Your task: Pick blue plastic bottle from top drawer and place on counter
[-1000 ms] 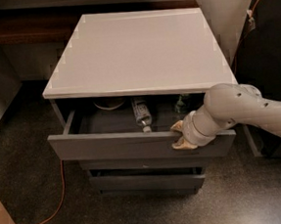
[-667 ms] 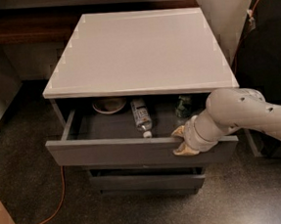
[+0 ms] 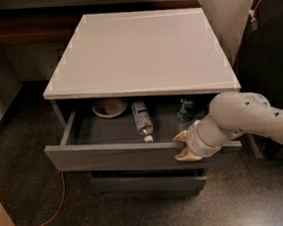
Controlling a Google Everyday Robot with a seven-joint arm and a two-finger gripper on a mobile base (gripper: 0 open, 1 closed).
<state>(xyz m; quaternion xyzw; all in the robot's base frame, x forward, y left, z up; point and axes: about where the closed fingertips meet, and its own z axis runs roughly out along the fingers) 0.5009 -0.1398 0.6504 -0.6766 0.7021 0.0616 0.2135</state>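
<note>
The top drawer [image 3: 111, 158] of the grey cabinet stands partly pulled out. Inside it the blue plastic bottle [image 3: 141, 117] lies on its side in the middle, white cap toward the front. My gripper [image 3: 183, 146] is at the right part of the drawer's front, with its beige fingers [image 3: 181, 137] clamped over the front's top edge, to the right of the bottle and in front of it. The white counter [image 3: 141, 50] above is bare.
A beige bowl [image 3: 110, 108] sits at the drawer's back left and a dark green can [image 3: 184, 109] at its back right. A lower drawer is partly open. An orange cable [image 3: 58, 206] runs on the floor at left. A dark wooden shelf [image 3: 25, 28] is behind.
The top drawer has slid further out toward the camera with my gripper on its front. More of the bottle, bowl and can now shows.
</note>
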